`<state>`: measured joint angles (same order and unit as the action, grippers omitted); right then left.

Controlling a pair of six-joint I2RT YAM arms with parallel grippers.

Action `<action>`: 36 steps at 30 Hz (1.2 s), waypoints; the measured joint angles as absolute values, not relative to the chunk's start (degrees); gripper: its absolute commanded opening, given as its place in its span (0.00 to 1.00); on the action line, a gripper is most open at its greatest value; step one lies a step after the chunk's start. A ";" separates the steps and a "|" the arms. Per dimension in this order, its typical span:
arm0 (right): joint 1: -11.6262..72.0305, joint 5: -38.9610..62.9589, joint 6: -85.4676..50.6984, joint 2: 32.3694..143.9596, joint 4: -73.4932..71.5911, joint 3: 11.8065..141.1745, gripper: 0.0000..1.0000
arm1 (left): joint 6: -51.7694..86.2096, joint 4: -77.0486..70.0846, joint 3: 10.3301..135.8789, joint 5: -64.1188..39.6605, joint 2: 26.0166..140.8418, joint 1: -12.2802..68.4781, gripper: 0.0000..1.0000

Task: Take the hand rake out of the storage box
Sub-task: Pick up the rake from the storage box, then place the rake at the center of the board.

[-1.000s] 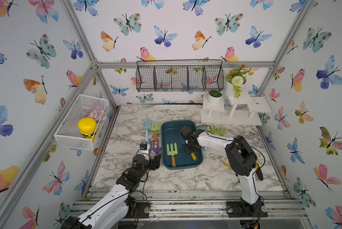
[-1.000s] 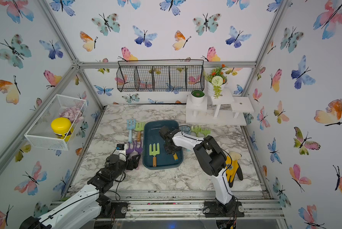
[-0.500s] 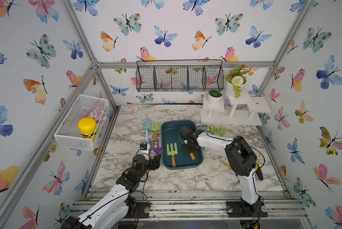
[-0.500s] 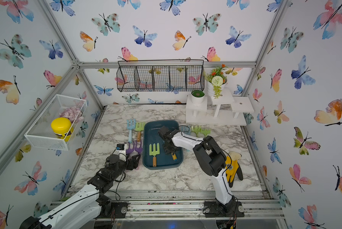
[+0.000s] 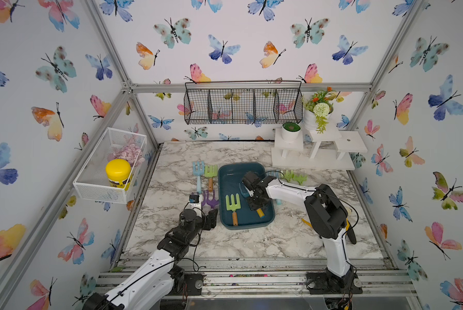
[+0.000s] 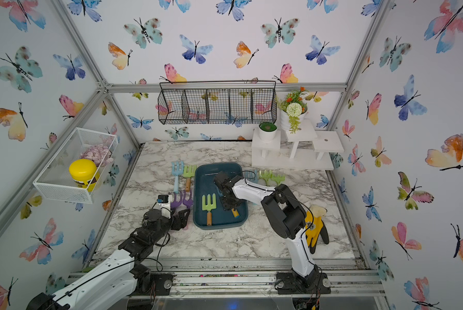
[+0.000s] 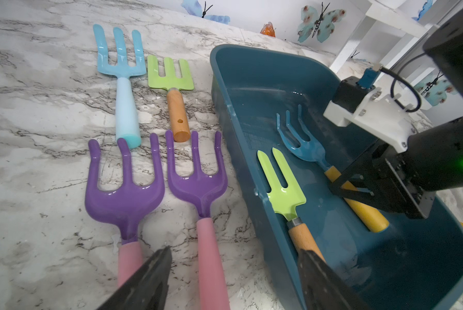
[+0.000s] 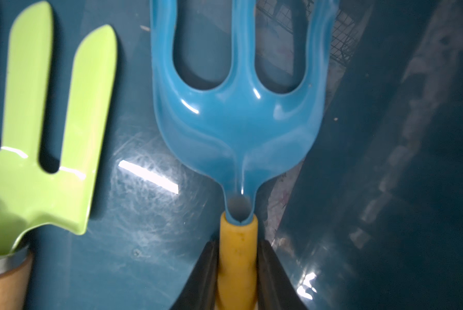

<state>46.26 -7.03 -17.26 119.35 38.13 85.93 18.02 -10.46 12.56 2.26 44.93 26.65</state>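
The storage box (image 5: 249,227) (image 6: 219,227) is a dark teal tray in the middle of the marble table. Inside it lies the hand rake (image 5: 243,189) (image 7: 300,145) (image 8: 238,120), with a blue three-pronged head and a yellow handle (image 6: 235,212). My right gripper (image 5: 255,201) (image 7: 345,188) (image 8: 237,252) reaches down into the box and is shut on that yellow handle just behind the head. A green fork (image 5: 233,205) (image 7: 281,185) with a wooden handle lies beside it in the box. My left gripper (image 5: 210,214) (image 7: 234,252) hangs open just outside the box's left wall, above a pink handle.
Left of the box lie a light blue fork (image 7: 122,80), a green fork (image 7: 171,77) and two purple rakes (image 7: 125,193) with pink handles. Green rakes (image 5: 292,175) lie right of it, and a yellow glove (image 6: 316,225). A white stepped stand (image 5: 316,158) holds pots at the back right.
Hardly anything differs: the right gripper stays low in the box over the yellow handle with only a slight shift, and the left arm has not moved.
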 measured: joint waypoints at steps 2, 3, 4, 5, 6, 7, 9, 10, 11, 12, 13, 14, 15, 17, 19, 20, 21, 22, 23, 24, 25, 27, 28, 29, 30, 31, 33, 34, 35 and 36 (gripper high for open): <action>46.28 -7.01 -17.28 119.22 38.13 85.91 0.22 | 18.02 -10.46 12.56 2.26 44.93 26.65 0.80; 46.28 -6.83 -17.30 119.02 38.06 85.80 0.22 | 18.02 -10.46 12.56 2.26 44.93 26.65 0.80; 46.28 -6.50 -17.30 118.76 37.89 85.54 0.21 | 18.02 -10.48 12.56 2.26 44.95 26.65 0.80; 46.28 -6.13 -17.30 118.37 37.74 85.12 0.20 | 18.02 -10.46 12.56 2.26 44.95 26.65 0.80; 46.35 -5.76 -17.30 117.78 37.63 84.58 0.19 | 18.02 -10.46 12.56 2.26 44.95 26.65 0.80; 46.39 -5.30 -17.30 116.97 37.45 83.99 0.19 | 18.02 -10.46 12.56 2.26 44.95 26.65 0.80; 46.50 -4.40 -17.32 115.04 37.04 83.05 0.17 | 18.02 -10.46 12.56 2.26 44.95 26.65 0.80; 46.57 -3.99 -17.34 113.67 36.62 82.65 0.17 | 18.02 -10.46 12.56 2.26 44.95 26.65 0.80; 46.57 -3.70 -17.37 112.51 36.27 82.39 0.17 | 18.02 -10.46 12.56 2.26 44.95 26.65 0.80; 46.59 -3.36 -17.37 110.96 35.70 82.06 0.16 | 18.02 -10.46 12.56 2.24 44.95 26.65 0.80; 46.59 -3.09 -17.43 109.34 35.09 81.76 0.16 | 18.02 -10.48 12.56 2.26 44.95 26.65 0.80; 46.59 -2.85 -17.52 107.68 34.44 81.43 0.16 | 18.02 -10.48 12.56 2.26 44.97 26.65 0.80; 46.59 -2.66 -17.56 106.39 33.93 81.17 0.16 | 18.02 -10.48 12.56 2.26 44.99 26.65 0.80; 46.59 -2.31 -17.80 103.26 32.86 80.44 0.16 | 18.02 -10.48 12.56 2.26 45.01 26.65 0.80; 46.59 -1.98 -18.17 100.84 32.05 79.66 0.16 | 18.02 -10.48 12.56 2.26 45.04 26.65 0.80; 46.59 -1.87 -18.46 99.42 31.68 79.07 0.16 | 18.02 -10.48 12.56 2.26 45.06 26.65 0.80; 46.59 -1.85 -18.59 98.13 31.40 78.43 0.16 | 18.02 -10.48 12.56 2.26 45.06 26.65 0.80; 46.59 -1.87 -18.85 96.73 31.11 77.62 0.16 | 18.02 -10.48 12.56 2.26 45.06 26.65 0.80; 46.59 -1.91 -19.05 95.07 30.81 76.53 0.16 | 18.02 -10.48 12.56 2.26 45.06 26.65 0.80; 46.59 -2.02 -19.27 93.65 30.74 75.53 0.16 | 18.02 -10.48 12.56 2.26 45.06 26.65 0.79; 46.59 -2.15 -19.59 91.79 30.76 74.22 0.16 | 18.02 -10.48 12.56 2.26 45.06 26.65 0.79; 46.59 -2.79 -20.23 88.47 30.81 71.79 0.16 | 18.02 -10.48 12.56 2.26 45.06 26.65 0.80; 46.59 -3.25 -20.62 86.72 30.98 70.57 0.16 | 18.02 -10.48 12.56 2.26 45.04 26.65 0.79; 46.59 -3.70 -20.99 85.21 31.24 69.63 0.16 | 18.02 -10.48 12.56 2.26 45.04 26.65 0.80; 46.59 -4.34 -21.43 83.83 31.40 68.73 0.16 | 18.02 -10.48 12.56 2.26 45.04 26.65 0.80; 46.59 -4.97 -21.74 82.43 31.57 67.81 0.16 | 18.02 -10.48 12.56 2.26 45.04 26.65 0.79; 46.59 -6.55 -22.61 79.77 32.34 66.02 0.17 | 18.02 -10.48 12.56 2.26 45.04 26.65 0.79; 46.59 -7.44 -23.05 78.48 32.88 65.10 0.17 | 18.02 -10.48 12.56 2.26 45.04 26.65 0.79; 46.59 -8.10 -23.44 77.45 33.17 64.25 0.17 | 18.02 -10.46 12.56 2.26 45.04 26.65 0.79; 46.59 -8.86 -23.83 76.40 33.74 63.33 0.17 | 18.02 -10.46 12.56 2.26 45.04 26.65 0.80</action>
